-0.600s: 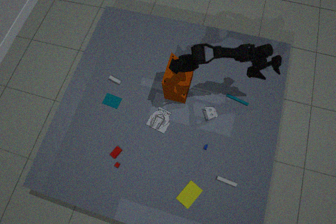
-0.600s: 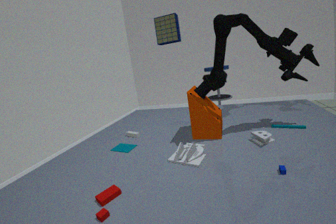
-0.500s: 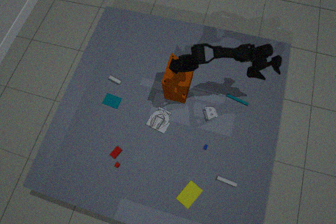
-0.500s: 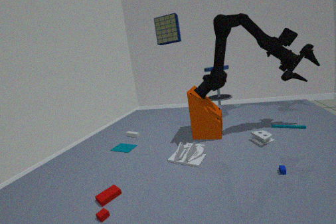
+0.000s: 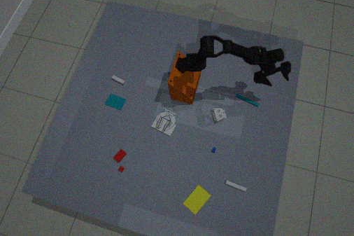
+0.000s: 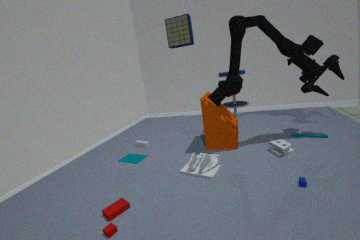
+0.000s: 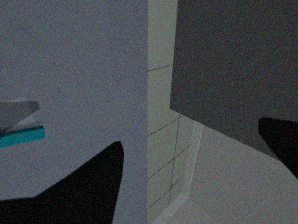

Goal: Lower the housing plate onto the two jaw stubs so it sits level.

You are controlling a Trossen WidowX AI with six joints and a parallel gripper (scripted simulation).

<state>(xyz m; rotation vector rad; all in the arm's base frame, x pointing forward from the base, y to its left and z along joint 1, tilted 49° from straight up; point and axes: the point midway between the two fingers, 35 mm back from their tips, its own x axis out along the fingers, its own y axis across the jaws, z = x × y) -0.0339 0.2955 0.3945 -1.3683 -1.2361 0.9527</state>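
The white housing plate (image 5: 220, 113) (image 6: 279, 143), with two round holes, lies right of the orange arm base, over a wider white lower piece (image 6: 276, 153). The plate looks close to level; the jaw stubs under it and the fit cannot be made out. Another white flat piece (image 5: 170, 132) (image 6: 210, 174) with raised, jaw-like shapes lies nearer the front of the orange base. My gripper (image 5: 280, 82) (image 6: 336, 87) (image 7: 188, 136) is wide open and empty. It hangs high, to the right of and beyond the housing plate, touching nothing.
A teal bar (image 5: 247, 100) (image 6: 309, 135) (image 7: 22, 136) lies between the plate and my gripper's side. A blue block (image 5: 213, 150) (image 6: 302, 181), a yellow plate (image 5: 196, 199), white bars (image 5: 236, 185) (image 5: 118, 80), a teal sheet (image 5: 115, 101) and red blocks (image 5: 119, 155) (image 5: 121, 169) lie around.
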